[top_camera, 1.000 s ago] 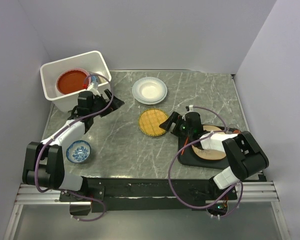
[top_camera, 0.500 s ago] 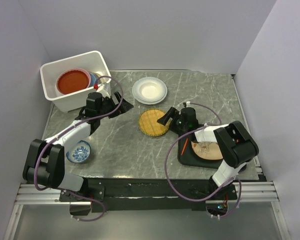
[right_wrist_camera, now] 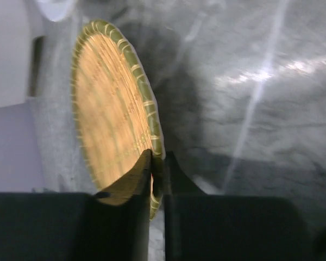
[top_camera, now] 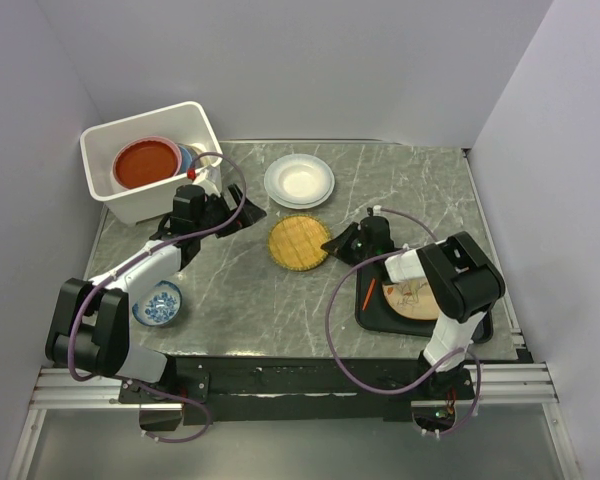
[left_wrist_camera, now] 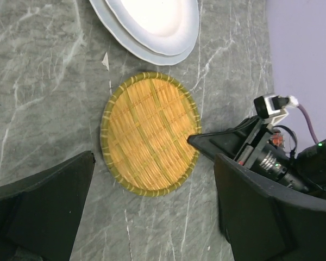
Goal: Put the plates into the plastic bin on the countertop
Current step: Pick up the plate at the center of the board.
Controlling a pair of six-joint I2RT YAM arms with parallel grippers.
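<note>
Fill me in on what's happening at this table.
The right end effector is pinching the rim of the woven yellow plate on the countertop. The left end effector hangs open beside the plastic bin, holding nothing. A red-orange plate already sits in the bin atop others; the white plates and the cream plate on the black tray are not in yet.
</note>
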